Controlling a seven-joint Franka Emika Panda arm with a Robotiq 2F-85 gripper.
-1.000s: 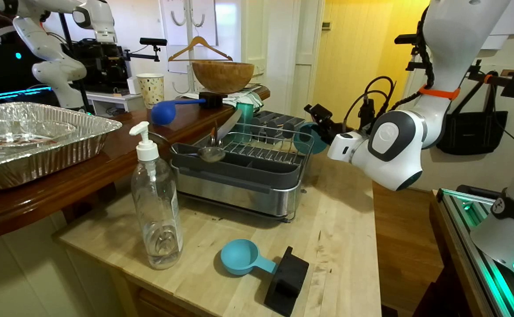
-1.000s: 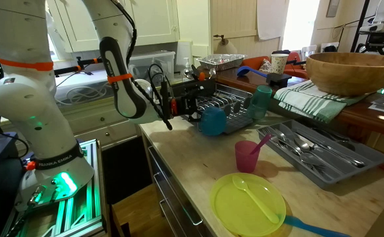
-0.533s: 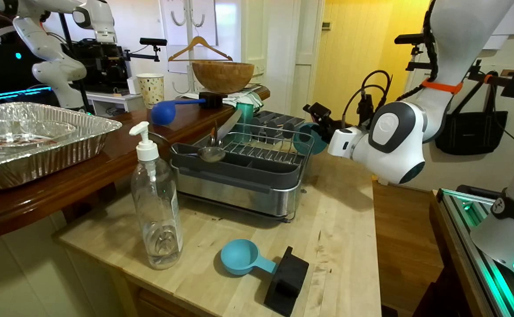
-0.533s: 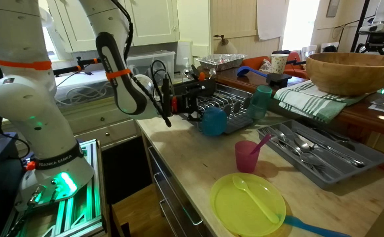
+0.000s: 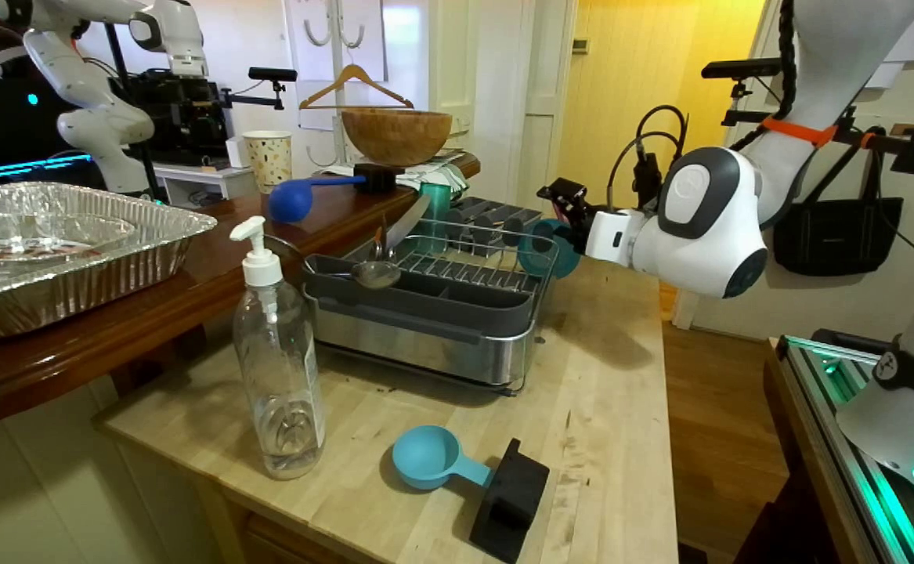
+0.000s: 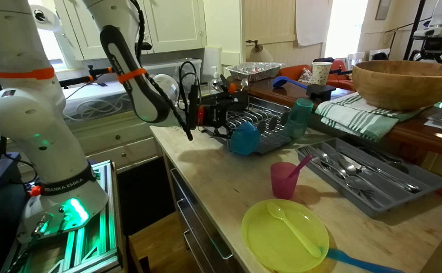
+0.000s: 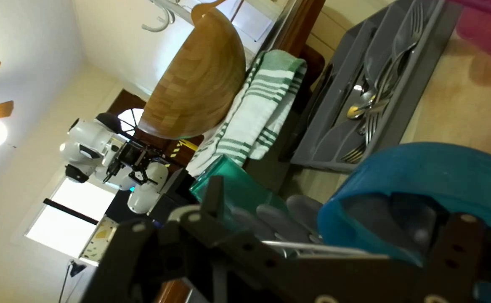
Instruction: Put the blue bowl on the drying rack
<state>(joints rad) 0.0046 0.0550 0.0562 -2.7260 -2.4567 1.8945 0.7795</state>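
Blue bowl (image 6: 245, 138) tipped on its side at the end of the drying rack (image 5: 425, 350): at the rack's 2 o'clock in an exterior view, wires crossing in front of it, mouth seemingly turned in toward the wires. Whether the rack or the tabletop (image 6: 215, 170) bears its weight, cannot tell. Green tumbler (image 6: 300, 117) near, at the bowl's 2 o'clock in an exterior view. Handling, by judgement: light, thin-walled plastic, slightly see-through; stiff enough to keep its shape, hard to break. Smooth skin likely to slide under a grip, more so if wet, and the round side liable to roll or swing if nudged. Best hold, should it need seating deeper: a pinch across the wall at the rim (image 7: 327, 212), on the bowl's 9 o'clock side in the wrist view, one jaw inside the mouth, the other outside; a squeeze on the outer curve would probably slip. Jaws spread wide, nothing clamped between them. In the wrist view one stands at 7 o'clock, well apart from the bowl, its tip across the tumbler's outline; the other, toward 4 o'clock, overlaps the bowl's mouth and may lie inside it. Contact with the wall there: cannot tell. Any backing out probably calls for care, lest that jaw drag the bowl along.
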